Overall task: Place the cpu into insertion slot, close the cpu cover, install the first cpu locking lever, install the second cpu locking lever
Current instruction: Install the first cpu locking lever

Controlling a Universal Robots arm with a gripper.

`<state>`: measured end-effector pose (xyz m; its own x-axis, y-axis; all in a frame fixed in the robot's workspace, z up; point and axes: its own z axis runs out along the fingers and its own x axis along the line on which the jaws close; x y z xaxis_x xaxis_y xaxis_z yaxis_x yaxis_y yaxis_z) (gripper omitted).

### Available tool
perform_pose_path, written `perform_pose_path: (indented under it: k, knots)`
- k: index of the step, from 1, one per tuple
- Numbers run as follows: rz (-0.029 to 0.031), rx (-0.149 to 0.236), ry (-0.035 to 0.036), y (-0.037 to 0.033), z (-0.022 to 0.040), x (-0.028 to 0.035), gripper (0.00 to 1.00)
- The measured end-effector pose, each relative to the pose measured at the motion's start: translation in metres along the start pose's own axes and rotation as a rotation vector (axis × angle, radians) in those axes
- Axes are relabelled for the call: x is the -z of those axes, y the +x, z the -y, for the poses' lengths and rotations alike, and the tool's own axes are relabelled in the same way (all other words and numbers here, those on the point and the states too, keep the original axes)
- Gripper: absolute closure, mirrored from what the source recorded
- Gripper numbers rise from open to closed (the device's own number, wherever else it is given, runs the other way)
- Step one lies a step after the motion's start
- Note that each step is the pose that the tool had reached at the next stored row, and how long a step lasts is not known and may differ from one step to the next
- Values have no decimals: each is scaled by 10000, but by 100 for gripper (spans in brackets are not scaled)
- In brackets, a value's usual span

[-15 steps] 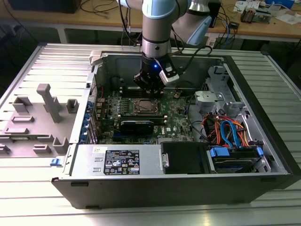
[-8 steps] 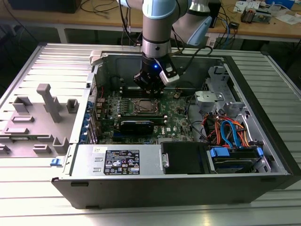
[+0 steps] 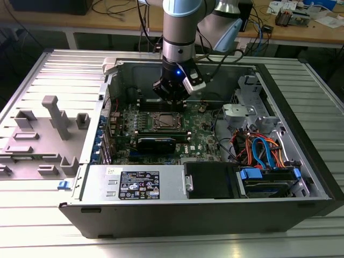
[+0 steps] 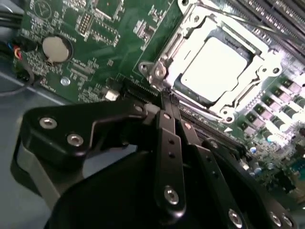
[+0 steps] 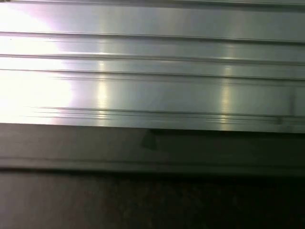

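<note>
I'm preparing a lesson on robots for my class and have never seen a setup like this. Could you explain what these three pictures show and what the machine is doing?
The exterior view shows a robot arm reaching down into an opened computer case lying on a ribbed metal table. Its claw hangs just above the green motherboard.

The second wrist view comes from a camera riding on the arm. It looks past the black claw, whose fingers are together and hold nothing, at the cpu sitting in its insertion slot, with the silvery cpu cover framing it.

The first wrist view, another camera on the arm, faces ribbed metal.
</note>
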<state>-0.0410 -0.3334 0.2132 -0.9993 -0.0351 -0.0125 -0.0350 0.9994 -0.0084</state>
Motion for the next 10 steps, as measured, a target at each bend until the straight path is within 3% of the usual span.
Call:
perform_pose_path:
  k: [10]
  knots:
    - [0, 0, -1, 1, 24, 0, 89]
